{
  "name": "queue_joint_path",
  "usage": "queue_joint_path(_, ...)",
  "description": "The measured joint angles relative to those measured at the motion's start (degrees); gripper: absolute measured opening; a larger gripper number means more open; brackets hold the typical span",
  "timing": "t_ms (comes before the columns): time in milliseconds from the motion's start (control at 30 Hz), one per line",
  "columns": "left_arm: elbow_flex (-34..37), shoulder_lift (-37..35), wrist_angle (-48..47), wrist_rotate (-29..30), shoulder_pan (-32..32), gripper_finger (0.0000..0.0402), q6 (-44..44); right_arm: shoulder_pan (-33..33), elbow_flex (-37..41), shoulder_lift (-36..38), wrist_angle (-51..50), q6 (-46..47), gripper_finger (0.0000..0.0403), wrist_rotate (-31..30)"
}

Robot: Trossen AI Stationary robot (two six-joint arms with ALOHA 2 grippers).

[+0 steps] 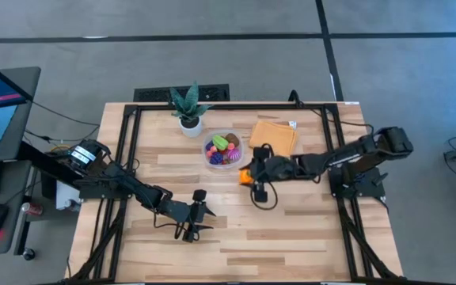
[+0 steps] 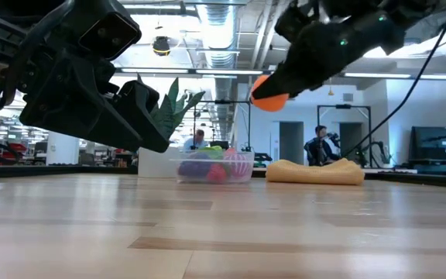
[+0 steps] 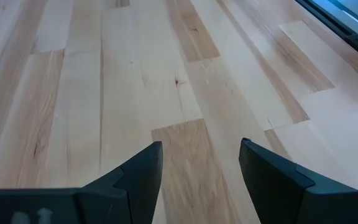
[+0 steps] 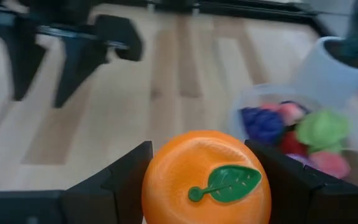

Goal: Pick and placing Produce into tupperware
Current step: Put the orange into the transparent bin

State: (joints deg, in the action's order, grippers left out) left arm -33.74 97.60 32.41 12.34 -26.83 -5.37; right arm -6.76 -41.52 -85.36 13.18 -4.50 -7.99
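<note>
Two arms work over the pale plank table (image 1: 291, 229): left fingers (image 3: 138, 180) wide apart, right fingers (image 4: 120, 180) holding an orange (image 4: 207, 180).

Even overhead light falls bright across the pale wooden table (image 1: 236, 237), the arms casting only faint, soft shadows. In the low view, ceiling strip lights (image 2: 207, 35) glare behind near-silhouetted arms, and the near boards go soft. In the right wrist view, the orange toy fruit (image 4: 207, 180) is sharp while the tub (image 4: 291, 134) beyond blurs.
</note>
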Motion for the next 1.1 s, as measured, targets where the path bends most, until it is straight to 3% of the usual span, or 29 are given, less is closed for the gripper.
queue_joint_path(300,0.00,0.00,-0.16,0.26,0.00,0.0204,0.02,7.29,-0.06,-1.54,5.53,-5.16,0.0266,-0.02)
queue_joint_path(600,0.00,0.00,-0.57,0.59,0.02,0.0204,0.04,12.56,-0.11,-7.89,17.55,-6.70,0.0266,0.28)
queue_joint_path(867,0.00,0.00,-0.62,0.62,0.00,0.0204,0.37,14.73,-0.21,-15.37,27.25,-6.50,0.0266,0.39)
queue_joint_path(1100,0.00,0.00,-1.19,1.28,0.00,0.0204,0.42,14.79,-4.27,-21.31,29.22,-6.05,0.0266,0.44)
